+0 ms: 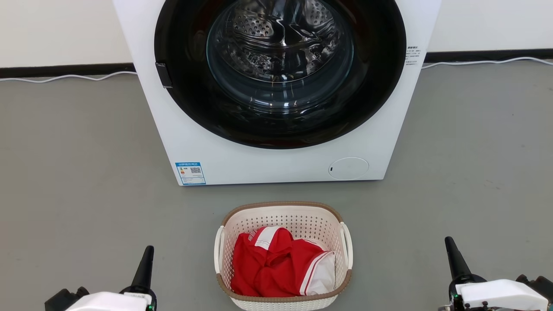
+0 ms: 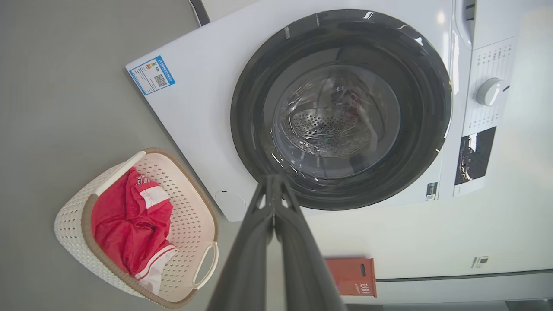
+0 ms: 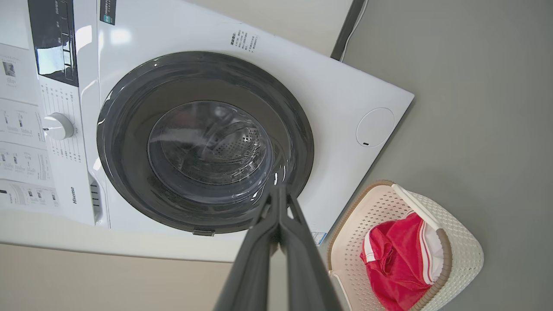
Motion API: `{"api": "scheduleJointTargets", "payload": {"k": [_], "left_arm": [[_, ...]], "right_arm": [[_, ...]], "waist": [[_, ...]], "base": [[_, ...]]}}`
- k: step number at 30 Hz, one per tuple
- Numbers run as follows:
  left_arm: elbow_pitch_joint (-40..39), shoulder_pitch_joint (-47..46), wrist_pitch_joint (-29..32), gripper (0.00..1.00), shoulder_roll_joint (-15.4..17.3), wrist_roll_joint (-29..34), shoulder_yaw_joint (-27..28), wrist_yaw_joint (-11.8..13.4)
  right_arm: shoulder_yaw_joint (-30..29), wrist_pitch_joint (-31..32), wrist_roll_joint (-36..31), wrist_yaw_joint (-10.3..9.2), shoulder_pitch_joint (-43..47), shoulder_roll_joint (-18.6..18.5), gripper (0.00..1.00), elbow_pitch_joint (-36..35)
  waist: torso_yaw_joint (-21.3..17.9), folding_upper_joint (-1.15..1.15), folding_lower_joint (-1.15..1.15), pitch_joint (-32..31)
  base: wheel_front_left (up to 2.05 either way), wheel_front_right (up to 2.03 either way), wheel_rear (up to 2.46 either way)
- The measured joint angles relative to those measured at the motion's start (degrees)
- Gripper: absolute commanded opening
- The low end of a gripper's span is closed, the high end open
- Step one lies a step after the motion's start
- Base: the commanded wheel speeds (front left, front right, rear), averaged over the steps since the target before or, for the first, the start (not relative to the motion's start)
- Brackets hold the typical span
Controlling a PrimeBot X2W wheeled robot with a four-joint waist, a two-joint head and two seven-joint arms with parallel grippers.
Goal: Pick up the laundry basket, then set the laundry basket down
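Note:
The laundry basket, cream-white and perforated with a brown rim and two white side handles, stands on the grey floor in front of the washing machine, with a red and white garment inside. My left gripper is shut at the lower left, well clear of the basket's left handle. At the lower right, my right gripper is shut too, far from the right handle. The left wrist view has the basket at the lower left beside the shut fingertips. The right wrist view has the basket at the lower right of its gripper.
A white front-loading washing machine with a dark round door stands just behind the basket. A white cable runs along the wall base on the floor. A red box sits by the wall. Grey floor lies open on both sides of the basket.

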Motion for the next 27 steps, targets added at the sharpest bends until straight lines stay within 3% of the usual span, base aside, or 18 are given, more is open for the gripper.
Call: {"api": "scheduleJointTargets", "payload": {"k": [27], "left_arm": [[-0.8,-2.7,4.1,0.0,-0.1,-15.6,0.8,-1.3]], "right_arm": [[-1.8,4.0,17.8,-0.12,-2.4,0.0,0.0,-1.6]], "waist": [[1.1,0.0,0.0,0.5]], "base": [[0.0,0.0,0.0]]}}
